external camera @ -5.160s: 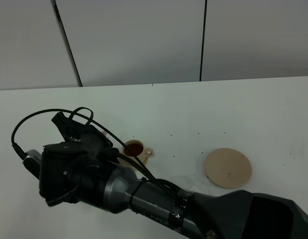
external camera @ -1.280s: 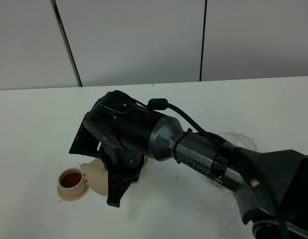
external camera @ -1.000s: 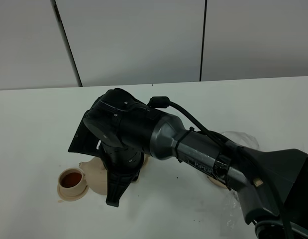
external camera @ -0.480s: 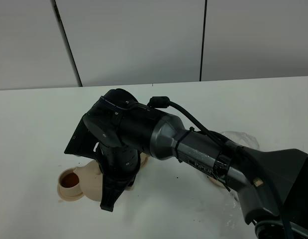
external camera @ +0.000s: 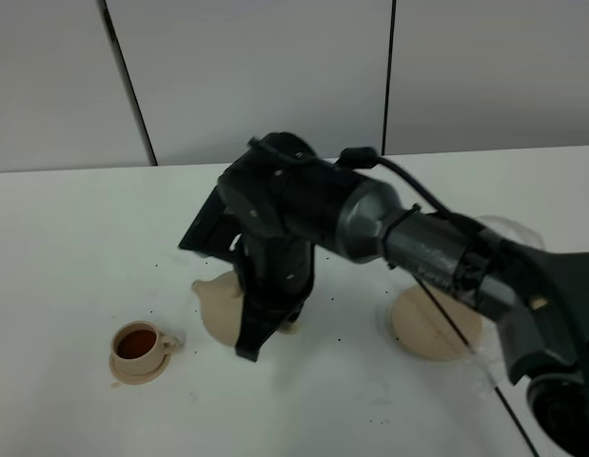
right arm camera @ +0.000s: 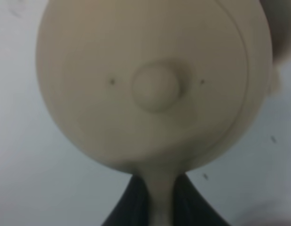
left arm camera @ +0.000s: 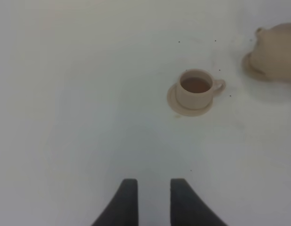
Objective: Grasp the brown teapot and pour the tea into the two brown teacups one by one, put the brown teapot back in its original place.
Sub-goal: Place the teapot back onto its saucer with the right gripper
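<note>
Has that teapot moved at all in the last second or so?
Yes. The brown teapot has shifted right, away from the filled teacup that it was nearly touching, toward the round plate.

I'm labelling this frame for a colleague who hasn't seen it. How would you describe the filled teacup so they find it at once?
Start at the white table and go to its near left part, left of the black arm holding the brown teapot. There a small beige-tan teacup stands on its saucer. Unlike the bigger lidded teapot and the flat bare plate on the right, it is open-topped and holds dark reddish tea.
</note>
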You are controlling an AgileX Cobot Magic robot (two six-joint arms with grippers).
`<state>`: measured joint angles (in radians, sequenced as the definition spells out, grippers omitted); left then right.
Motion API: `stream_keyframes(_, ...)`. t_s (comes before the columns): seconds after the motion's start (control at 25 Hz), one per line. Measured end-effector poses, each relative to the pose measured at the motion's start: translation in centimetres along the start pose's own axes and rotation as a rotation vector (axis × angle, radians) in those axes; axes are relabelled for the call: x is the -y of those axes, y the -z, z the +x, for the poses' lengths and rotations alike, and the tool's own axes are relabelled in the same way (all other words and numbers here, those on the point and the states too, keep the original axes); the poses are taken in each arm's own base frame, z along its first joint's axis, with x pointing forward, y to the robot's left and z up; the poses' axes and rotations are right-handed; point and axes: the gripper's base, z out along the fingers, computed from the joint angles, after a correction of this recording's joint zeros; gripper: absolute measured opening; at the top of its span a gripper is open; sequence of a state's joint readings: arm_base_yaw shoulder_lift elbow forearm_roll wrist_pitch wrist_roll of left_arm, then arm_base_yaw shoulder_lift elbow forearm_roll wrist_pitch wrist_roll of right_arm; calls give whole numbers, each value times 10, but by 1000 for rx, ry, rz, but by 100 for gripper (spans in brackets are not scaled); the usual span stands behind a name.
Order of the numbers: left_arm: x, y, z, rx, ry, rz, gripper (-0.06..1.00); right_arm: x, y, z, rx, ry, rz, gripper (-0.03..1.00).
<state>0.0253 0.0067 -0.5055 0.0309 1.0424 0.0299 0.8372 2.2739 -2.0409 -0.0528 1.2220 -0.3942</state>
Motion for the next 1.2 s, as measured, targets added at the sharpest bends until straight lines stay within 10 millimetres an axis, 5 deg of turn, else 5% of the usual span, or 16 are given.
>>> stream_keyframes(0.52, 0, 0, 0, 0, 0, 0, 24, 56, 24, 61, -43, -276, 9, 9)
stream_keyframes(1.2, 0, 0, 0, 0, 0, 0, 24, 112, 19, 128, -83, -666, -35, 9)
